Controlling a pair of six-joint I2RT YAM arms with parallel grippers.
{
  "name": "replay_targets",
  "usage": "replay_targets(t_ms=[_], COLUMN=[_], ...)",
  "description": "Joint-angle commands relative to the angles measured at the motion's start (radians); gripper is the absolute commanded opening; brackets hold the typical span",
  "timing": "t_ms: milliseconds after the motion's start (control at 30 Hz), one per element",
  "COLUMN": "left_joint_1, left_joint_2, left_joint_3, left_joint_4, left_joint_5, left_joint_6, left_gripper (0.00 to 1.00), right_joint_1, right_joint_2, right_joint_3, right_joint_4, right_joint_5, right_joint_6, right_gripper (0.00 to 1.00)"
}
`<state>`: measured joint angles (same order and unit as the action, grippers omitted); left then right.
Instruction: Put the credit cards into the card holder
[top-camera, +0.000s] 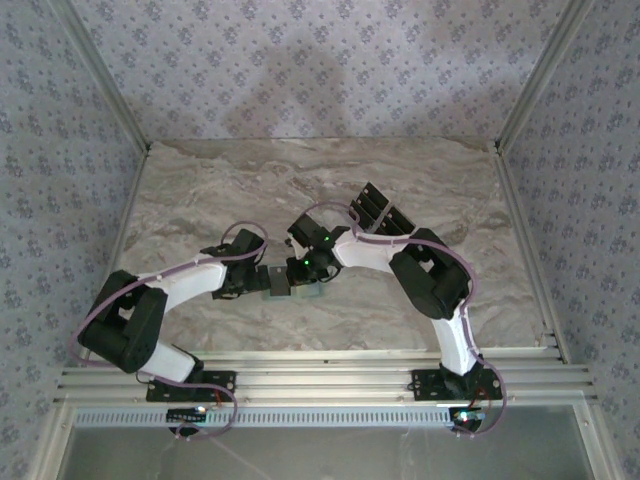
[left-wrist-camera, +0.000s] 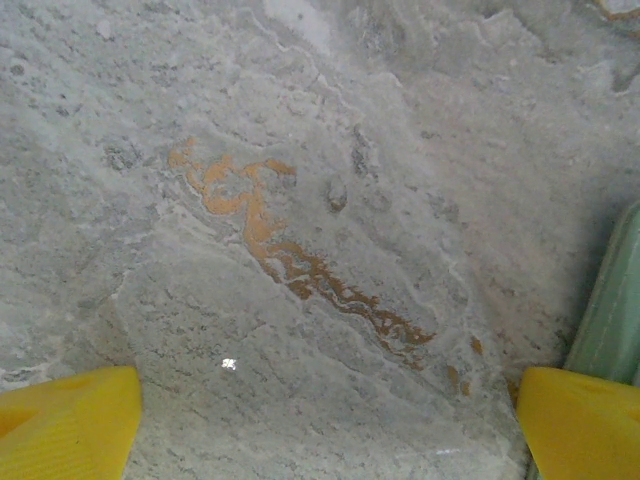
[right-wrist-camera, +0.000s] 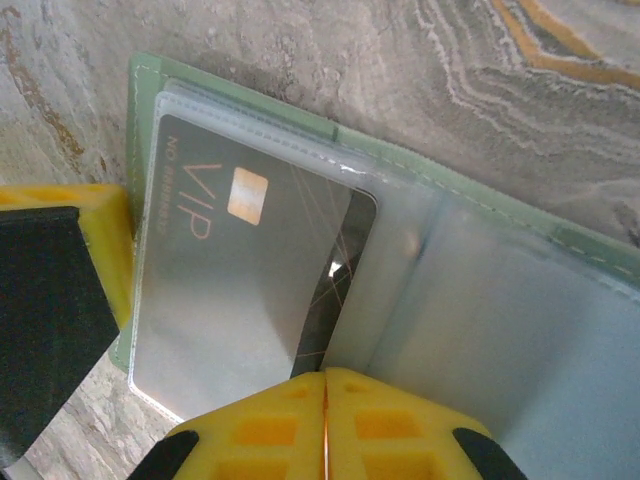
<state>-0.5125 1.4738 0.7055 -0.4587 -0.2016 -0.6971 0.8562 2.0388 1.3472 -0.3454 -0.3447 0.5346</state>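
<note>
1. The card holder (right-wrist-camera: 470, 198) is lying opened flat on the tabletop (left-wrist-camera: 300, 150), between the two arms. Its pale green cover is facing down and its clear sleeves are facing up.
2. One sleeve of the holder is carrying a grey card (right-wrist-camera: 240, 290) marked VIP, with a chip. The card appears to be under the plastic, its inner end lying close to the holder's fold, so it may not be fully home. The sleeve (right-wrist-camera: 500, 330) across the fold is looking empty.
3. The right claw (right-wrist-camera: 325, 400) is standing with its fingers pressed together near the holder's fold, partway along the card's inner edge. Whether it is pinching the card's rim or only touching it cannot be told.
4. The left claw (left-wrist-camera: 325, 430) is hanging with its fingers wide apart and gripping nothing, low over bare stone just beside the holder's end. One finger (right-wrist-camera: 100, 240) is sitting against, or very near, the green edge.
5. The holder is probably light, thin and floppy, and likely to skate on the smooth stone. It seems best pinned at the cover's rim, away from the sleeve mouth.
6. The card is likely stiff, thin and slick, so a corner or short edge looks like the place to take hold.
</note>
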Motion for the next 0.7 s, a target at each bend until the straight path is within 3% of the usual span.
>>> replay_targets(t_ms=[0, 200, 467, 667], left_joint_1=[-0.005, -0.001, 0.026, 0.025], left_joint_2=[0.051, 0.014, -0.084, -0.117], left_joint_3=[-0.045, -0.019, 0.041, 0.077], left_joint_4=[0.053, 0.007, -0.087, -0.118], left_joint_5=[0.035, 0.013, -0.01, 0.011], left_joint_6=[-0.007, 0.006, 0.04, 0.045], left_gripper=[0.96, 0.97, 0.97, 0.97], right_joint_1=[0.016, -0.008, -0.061, -0.09], right_joint_2=[0.024, -0.061, -0.168, -0.142], right_joint_3=[0.031, 0.009, -0.032, -0.031], right_joint_4=[-0.004, -0.017, -0.107, -0.126], right_joint_5=[-0.044, -0.041, 0.04, 0.052], right_joint_6=[0.014, 0.005, -0.064, -0.104], right_gripper=[0.1, 0.12, 0.46, 0.52])
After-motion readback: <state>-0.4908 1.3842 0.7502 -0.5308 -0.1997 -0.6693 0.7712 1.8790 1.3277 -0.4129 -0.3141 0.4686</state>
